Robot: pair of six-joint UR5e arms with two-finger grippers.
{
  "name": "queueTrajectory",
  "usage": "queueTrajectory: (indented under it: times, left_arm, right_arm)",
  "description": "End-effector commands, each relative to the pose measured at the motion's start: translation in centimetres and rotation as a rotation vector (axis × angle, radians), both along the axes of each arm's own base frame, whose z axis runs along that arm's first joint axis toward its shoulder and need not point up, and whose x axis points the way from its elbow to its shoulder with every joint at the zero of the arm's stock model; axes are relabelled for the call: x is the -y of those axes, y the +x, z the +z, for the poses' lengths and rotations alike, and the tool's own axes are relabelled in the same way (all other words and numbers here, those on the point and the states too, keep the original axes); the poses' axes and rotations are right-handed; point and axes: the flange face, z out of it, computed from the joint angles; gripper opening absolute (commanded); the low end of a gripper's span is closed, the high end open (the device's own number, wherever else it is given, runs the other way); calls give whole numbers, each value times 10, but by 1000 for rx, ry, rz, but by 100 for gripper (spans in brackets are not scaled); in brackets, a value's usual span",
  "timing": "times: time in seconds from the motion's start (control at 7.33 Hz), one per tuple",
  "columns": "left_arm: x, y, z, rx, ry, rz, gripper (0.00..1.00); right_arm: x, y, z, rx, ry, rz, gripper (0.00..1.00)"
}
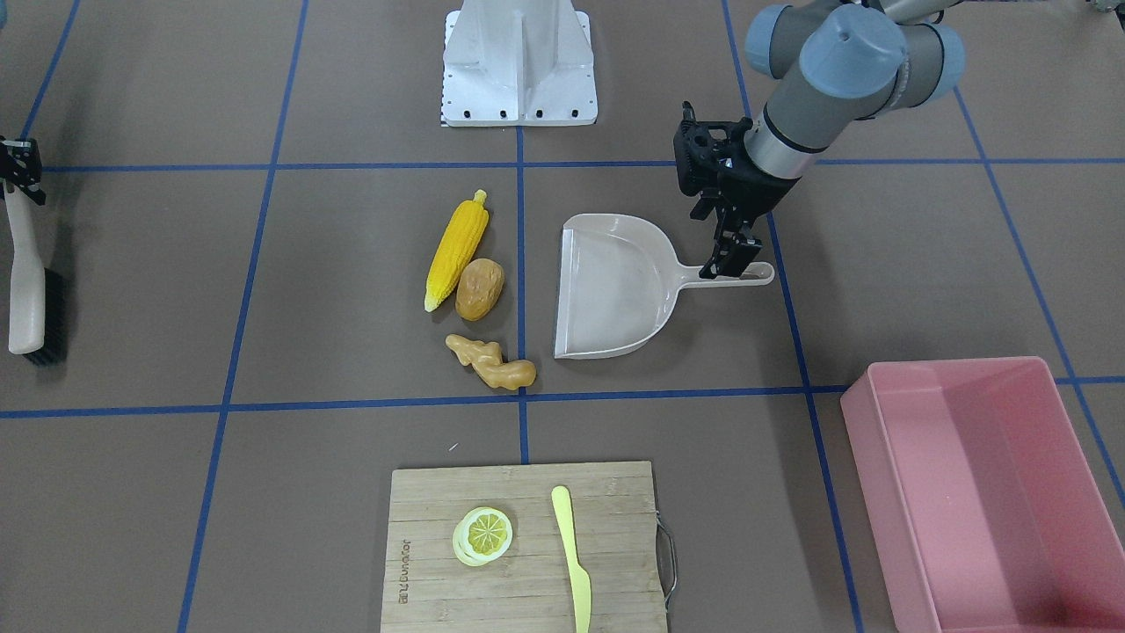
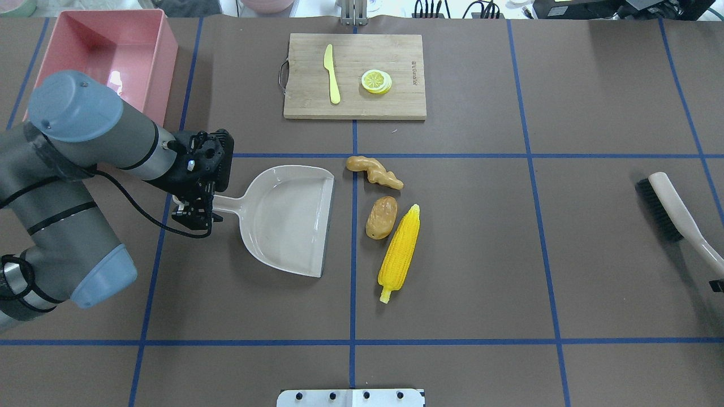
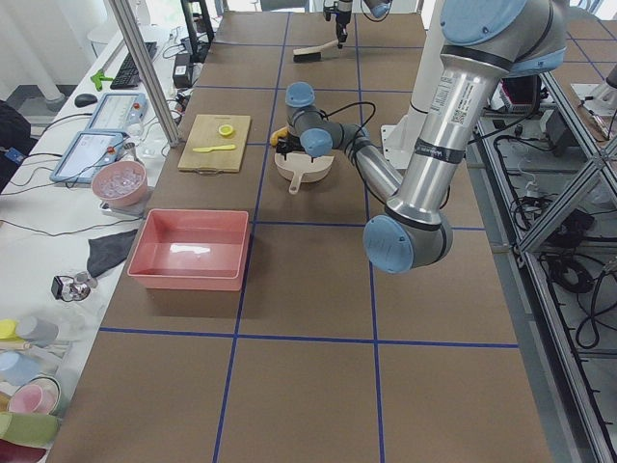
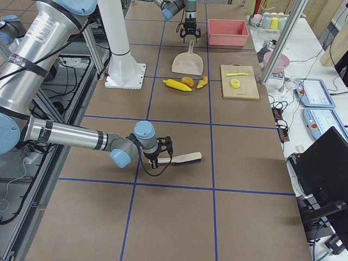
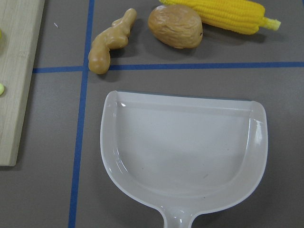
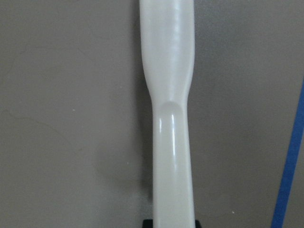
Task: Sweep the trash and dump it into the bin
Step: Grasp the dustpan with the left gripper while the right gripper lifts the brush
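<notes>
Overhead exterior, left gripper (image 2: 195,213) open above dustpan (image 2: 288,217) handle, right gripper (image 1: 22,171) clamping brush (image 1: 26,290), corn (image 2: 400,252), potato (image 2: 381,217), ginger (image 2: 374,171) lying just off the pan's lip, pink bin (image 2: 168,62) sitting far-left, cutting board (image 2: 353,107) stamp unreadable.

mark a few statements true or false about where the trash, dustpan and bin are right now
1. The dustpan is empty. True.
2. The corn cob lies in the pink bin. False: it lies on the table beside the potato, and the bin is empty.
3. The left gripper is at the dustpan's handle. True.
4. The lemon slice sits beside the ginger root. False: it is on the cutting board, near the yellow knife.
5. The brush lies between the dustpan and the trash. False: it is far off, toward the robot's right end of the table.
</notes>
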Motion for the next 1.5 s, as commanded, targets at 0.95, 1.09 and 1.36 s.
queueTrajectory:
  times: [0.95,1.09,1.36]
  left_arm:
    - [3,79,44,171,-8,16,98]
    - [2,80,43,179,9,3,98]
    - [-6,87,39,173,14,18,98]
  right_arm:
    - [38,-84,-206,12,-157,23,0]
    - [32,-96,-220,25,-180,35,0]
    - [14,-124,-239,16,-261,133,0]
